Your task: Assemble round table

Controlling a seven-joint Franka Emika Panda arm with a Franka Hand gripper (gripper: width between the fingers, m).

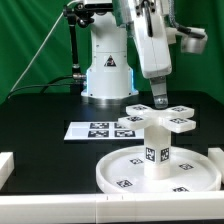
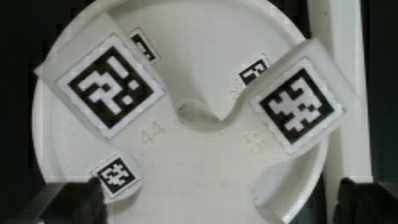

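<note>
The white round disc [image 1: 125, 172] lies at the front of the black table. The short thick leg [image 1: 156, 152] stands upright on its middle. The cross-shaped foot [image 1: 160, 118] sits on top of the leg, tags facing up. My gripper [image 1: 157, 100] hangs just above the foot's middle. In the wrist view the foot [image 2: 196, 100] fills the picture, with the disc [image 2: 267, 40] behind it. The gripper [image 2: 217, 205] is open. Its dark fingertips [image 2: 71, 202] stand wide apart on either side of the foot's middle, and I see no contact.
The marker board [image 1: 100, 129] lies flat behind the disc, in front of the robot's base [image 1: 107, 75]. White rails border the table at the exterior view's left [image 1: 8, 165], front [image 1: 60, 208] and right [image 1: 215, 158]. A green backdrop stands behind.
</note>
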